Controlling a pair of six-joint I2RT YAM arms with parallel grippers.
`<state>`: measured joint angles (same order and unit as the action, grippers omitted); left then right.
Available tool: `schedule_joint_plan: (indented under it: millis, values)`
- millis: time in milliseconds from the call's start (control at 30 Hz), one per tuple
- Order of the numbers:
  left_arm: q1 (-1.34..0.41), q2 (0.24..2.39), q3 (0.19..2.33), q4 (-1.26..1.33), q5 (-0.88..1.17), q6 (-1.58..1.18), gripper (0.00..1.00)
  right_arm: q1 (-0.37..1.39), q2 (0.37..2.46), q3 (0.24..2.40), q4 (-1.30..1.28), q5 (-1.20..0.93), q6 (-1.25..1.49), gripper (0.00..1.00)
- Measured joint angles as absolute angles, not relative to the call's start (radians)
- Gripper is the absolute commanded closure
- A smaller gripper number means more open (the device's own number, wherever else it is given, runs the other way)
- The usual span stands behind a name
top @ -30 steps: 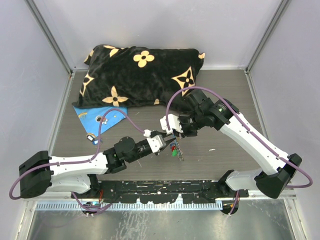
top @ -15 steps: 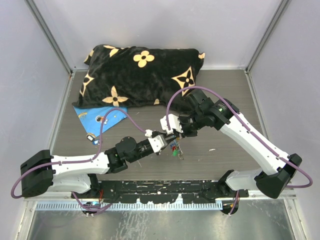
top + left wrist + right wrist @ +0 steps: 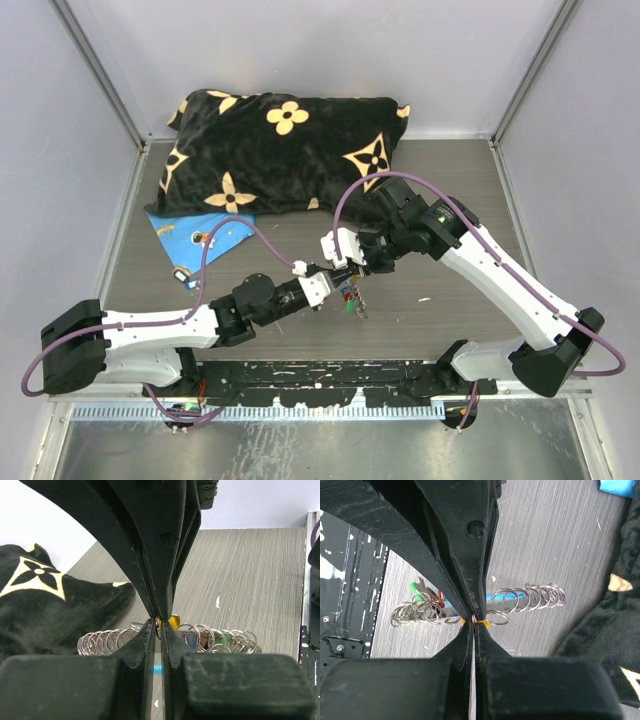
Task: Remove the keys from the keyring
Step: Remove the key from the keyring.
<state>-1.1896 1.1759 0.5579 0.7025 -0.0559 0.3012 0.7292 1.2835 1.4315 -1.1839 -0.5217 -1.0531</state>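
The keyring (image 3: 532, 597) is a chain of small silver rings with a light-blue section (image 3: 501, 596), hanging well above the table between the two grippers. The keys bunch at one end: a green head (image 3: 416, 588), a red one (image 3: 440, 596), and a yellow head (image 3: 173, 621) at the pinch. My right gripper (image 3: 474, 622) is shut on one ring of the chain. My left gripper (image 3: 159, 625) meets it tip to tip, jaws nearly together with a thin ring between them. From above, both grippers (image 3: 343, 282) converge over the keys (image 3: 348, 299).
A black pillow with tan flowers (image 3: 285, 150) lies across the back of the table. A flat blue sheet (image 3: 195, 235) sits at its front left, and a small white object (image 3: 183, 276) lies near it. Grey walls enclose the table.
The left gripper's jaws have narrowed onto the ring at the pinch point. Both arms and the keyring have barely shifted.
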Motion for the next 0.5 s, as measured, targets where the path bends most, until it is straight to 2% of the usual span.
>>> schedule_joint_plan:
  millis: [33, 233, 500]
  values:
    - [-1.19, 1.176, 0.559, 0.698, -0.056, 0.302, 1.0, 0.729, 1.283, 1.431, -1.184, -0.522, -1.054, 0.99]
    - [-1.19, 1.176, 0.57, 0.675, -0.057, 0.303, 1.0, 0.728, 1.283, 1.431, -1.192, -0.523, -1.064, 0.97]
    - [-1.189, 1.159, 0.57, 0.676, -0.057, 0.276, 1.0, 0.652, 1.281, 1.431, -1.184, -0.63, -1.062, 0.73]
